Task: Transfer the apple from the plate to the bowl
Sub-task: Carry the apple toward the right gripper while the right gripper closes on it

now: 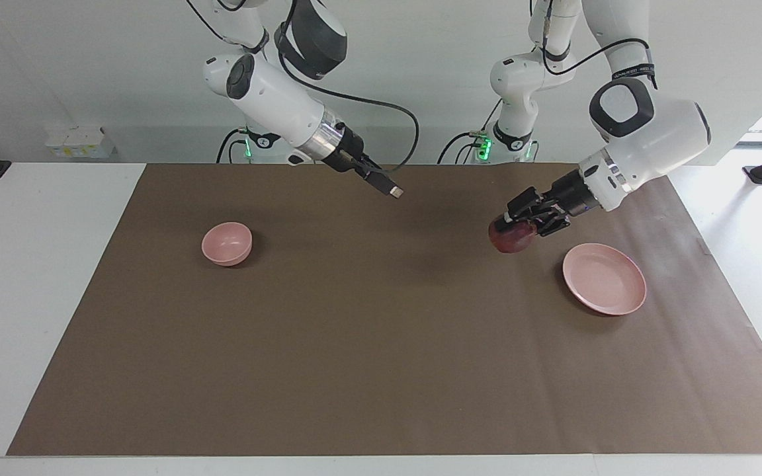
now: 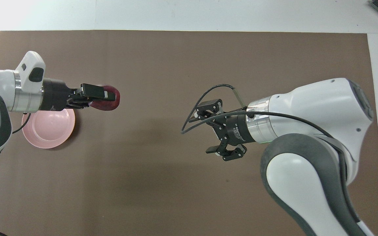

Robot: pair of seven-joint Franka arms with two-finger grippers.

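Holding the apple (image 1: 512,238) tight between its fingers, the left end effector (image 1: 525,221) is up in the air over the brown worktop (image 1: 381,344), beside the plate (image 1: 604,287). The plate has nothing on it. The right end effector (image 2: 213,127) hangs over the middle with its fingers wide apart. The bowl (image 1: 227,243) sits toward the right arm's end.
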